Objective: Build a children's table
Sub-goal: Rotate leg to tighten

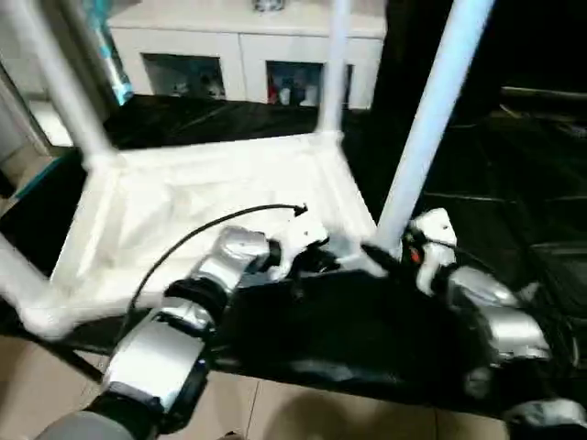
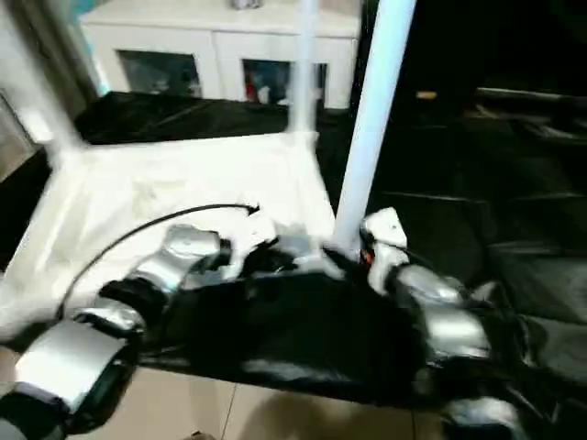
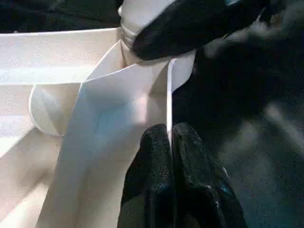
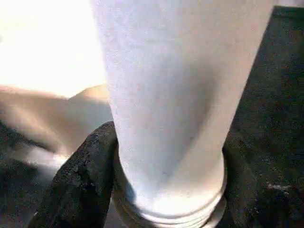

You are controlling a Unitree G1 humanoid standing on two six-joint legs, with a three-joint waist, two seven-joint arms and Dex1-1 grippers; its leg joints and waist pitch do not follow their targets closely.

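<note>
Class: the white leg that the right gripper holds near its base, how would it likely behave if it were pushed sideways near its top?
The leg looks rigid, so it would probably lever rather than bend. It stands tall on the upturned table top, so likely tippy. The right gripper straddles its ringed base; it may slip.

Silver forearms w/ black joint bands, lower left [image 1: 160,353] & lower right [image 1: 500,321] of head view. Thin black cable [image 1: 197,234] arcs over left arm. White wrist housing w/ orange-red spot [image 1: 431,240]. Fingers [image 3: 159,180] black, rough-textured.
</note>
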